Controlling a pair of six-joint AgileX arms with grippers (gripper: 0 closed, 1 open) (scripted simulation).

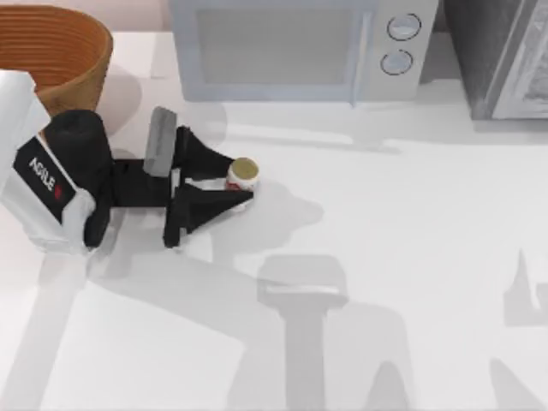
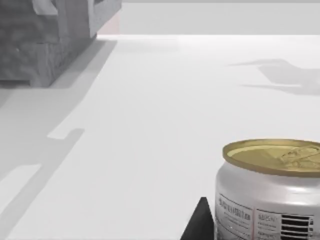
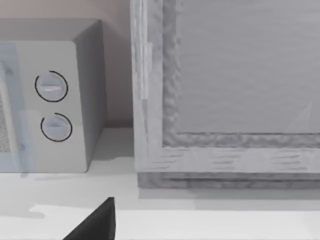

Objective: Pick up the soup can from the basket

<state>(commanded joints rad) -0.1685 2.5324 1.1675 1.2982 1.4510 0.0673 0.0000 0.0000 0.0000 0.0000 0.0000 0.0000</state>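
L gripper (image 1: 229, 181) is low over the table (image 1: 385, 257), fingers either side of the can (image 1: 243, 175) w/ it between them near the tips. Looks like the pads touch it on both sides, but can't tell if it's gripped or just straddled.

Can loc: upright, gold lid up, right at the L fingertips; can't tell if it's lifted. NB it's not in the basket (image 1: 81, 60), which sits behind the L arm's wrist, well apart from the can. Task text says otherwise; going by what's visible.

L wrist cam: can (image 2: 267, 192) close in, lid edge crisp, label w/ barcode facing the cam, one dark fingertip (image 2: 200, 222) just beside its wall.

Handling, my read:
- rigid metal cyl, won't deform under a normal squeeze
- prob moderately heavy if full, so needs firm clamp
- smooth curved wall + glossy label = slippery, can rotate or slide out if pads land off-centre
- small footprint, tips easily if nudged by one finger first

Grip pt: mid-height on the wall, pads on opposite sides across the dia, below the lid rim. Keep the squeeze even so neither finger shoves it.

R arm: parked off to the side, a dark bit of it (image 3: 95, 222) shows in its own cam, which faces the microwave (image 3: 55, 100). Finger state: can't tell.
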